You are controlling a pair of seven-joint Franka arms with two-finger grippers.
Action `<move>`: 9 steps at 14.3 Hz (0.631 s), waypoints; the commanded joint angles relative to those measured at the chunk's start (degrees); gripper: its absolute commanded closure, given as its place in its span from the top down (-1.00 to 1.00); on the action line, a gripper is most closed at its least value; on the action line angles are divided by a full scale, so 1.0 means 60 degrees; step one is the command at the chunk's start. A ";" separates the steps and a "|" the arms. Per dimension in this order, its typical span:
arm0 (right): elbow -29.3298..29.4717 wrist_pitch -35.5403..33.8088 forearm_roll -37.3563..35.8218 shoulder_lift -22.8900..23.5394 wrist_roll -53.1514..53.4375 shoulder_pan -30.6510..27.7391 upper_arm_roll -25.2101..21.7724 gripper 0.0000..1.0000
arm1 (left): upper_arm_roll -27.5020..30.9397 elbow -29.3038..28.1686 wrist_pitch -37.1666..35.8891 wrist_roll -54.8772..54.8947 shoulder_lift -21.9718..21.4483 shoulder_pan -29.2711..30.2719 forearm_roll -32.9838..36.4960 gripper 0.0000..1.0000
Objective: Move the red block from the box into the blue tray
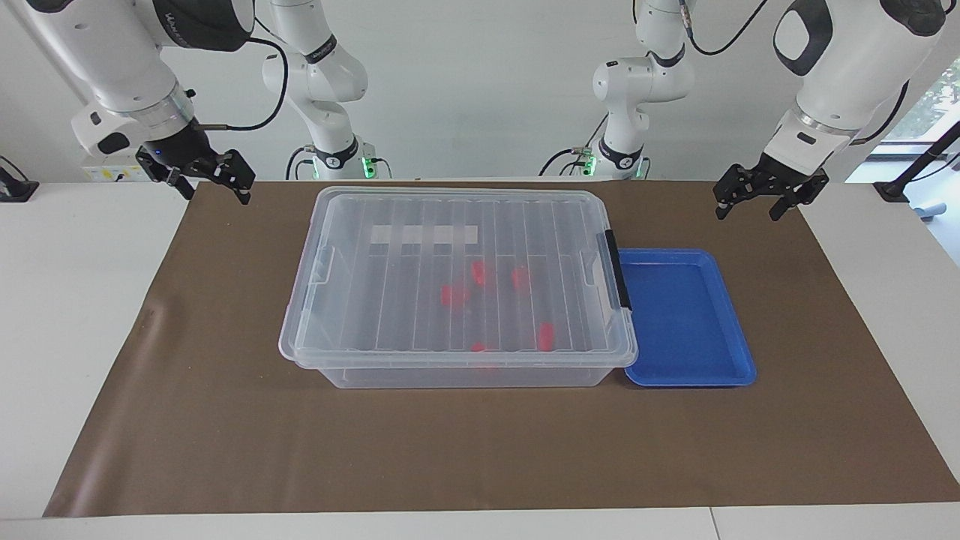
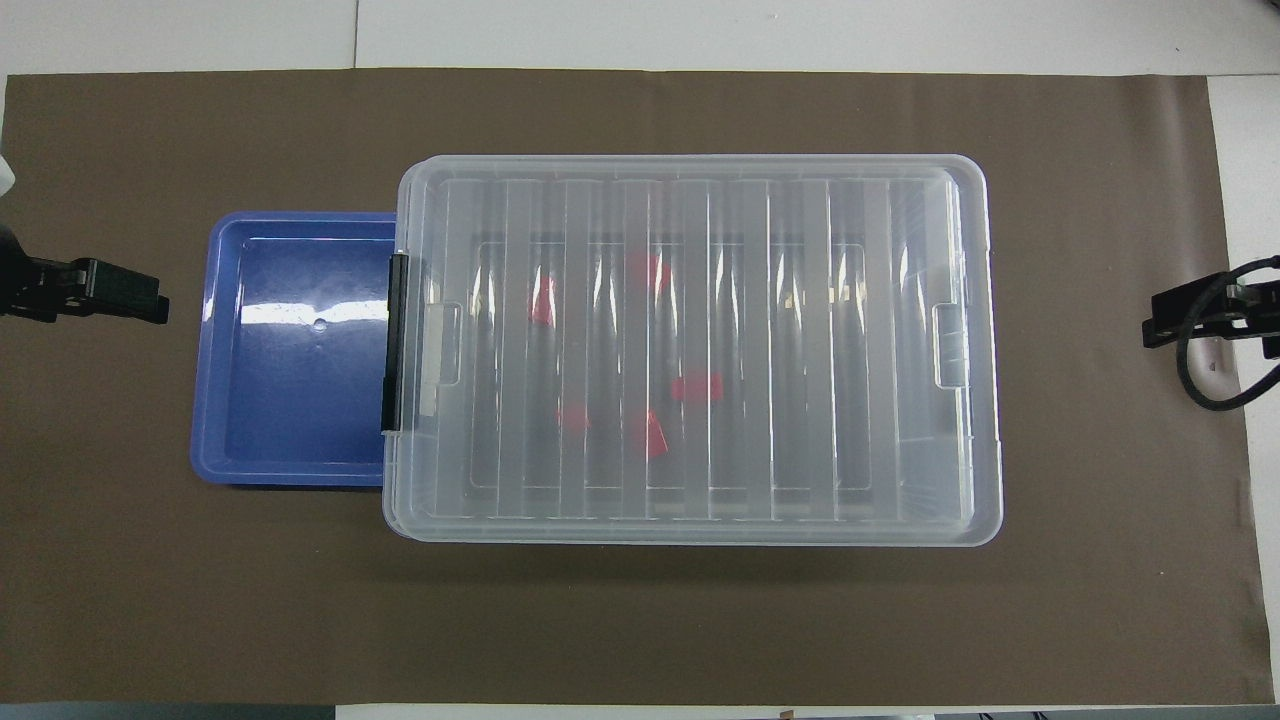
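Observation:
The box (image 1: 375, 300) (image 2: 850, 400) is a clear bin in the middle of the mat, with its ribbed lid on. Several red blocks (image 1: 454, 294) (image 2: 697, 387) lie scattered inside, seen through the lid. The blue tray (image 1: 686, 319) (image 2: 295, 400) sits against the box's end toward the left arm, with nothing in it. My left gripper (image 1: 748, 214) (image 2: 150, 300) hangs open above the mat's edge near the tray. Above the mat's edge at the right arm's end, my right gripper (image 1: 216, 196) (image 2: 1160, 325) hangs open too. Neither holds anything.
A brown mat (image 1: 480, 450) (image 2: 640, 620) covers most of the white table. A black latch (image 1: 619, 270) (image 2: 396, 340) closes the box's end next to the tray. A white label strip (image 1: 424, 235) shows through the lid.

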 commanded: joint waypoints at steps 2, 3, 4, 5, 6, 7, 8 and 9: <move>-0.0182 0.0148 0.0054 -0.0179 -0.0280 -0.0180 0.0099 1.00 | -0.0032 -0.0134 -0.0195 0.0022 -0.0202 0.0086 -0.0131 1.00; -0.0182 0.0148 0.0083 -0.0179 -0.0266 -0.0180 0.0085 1.00 | -0.0032 -0.0134 -0.0195 0.0022 -0.0202 0.0086 -0.0131 1.00; -0.0182 0.0148 0.0083 -0.0179 -0.0222 -0.0180 0.0085 1.00 | -0.0032 -0.0134 -0.0181 0.0036 -0.0202 0.0086 -0.0131 1.00; -0.0182 0.0134 0.0083 -0.0179 -0.0178 -0.0166 0.0070 1.00 | -0.0032 -0.0119 -0.0166 0.0051 -0.0202 0.0101 -0.0131 1.00; -0.0196 0.0133 0.0098 -0.0193 -0.0163 -0.0166 0.0070 1.00 | -0.0018 -0.0119 -0.0181 0.0022 -0.0202 0.0101 -0.0117 1.00; -0.0197 0.0104 0.0098 -0.0193 -0.0192 -0.0166 0.0055 1.00 | -0.0017 -0.0119 -0.0166 0.0022 -0.0202 0.0101 -0.0073 1.00; -0.0197 0.0104 0.0098 -0.0193 -0.0192 -0.0166 0.0055 1.00 | -0.0032 -0.0076 -0.0152 0.0036 -0.0202 0.0072 0.0131 1.00; -0.0197 0.0090 0.0098 -0.0208 -0.0192 -0.0166 0.0070 1.00 | -0.0032 -0.0046 -0.0137 0.0051 -0.0202 0.0057 0.0336 1.00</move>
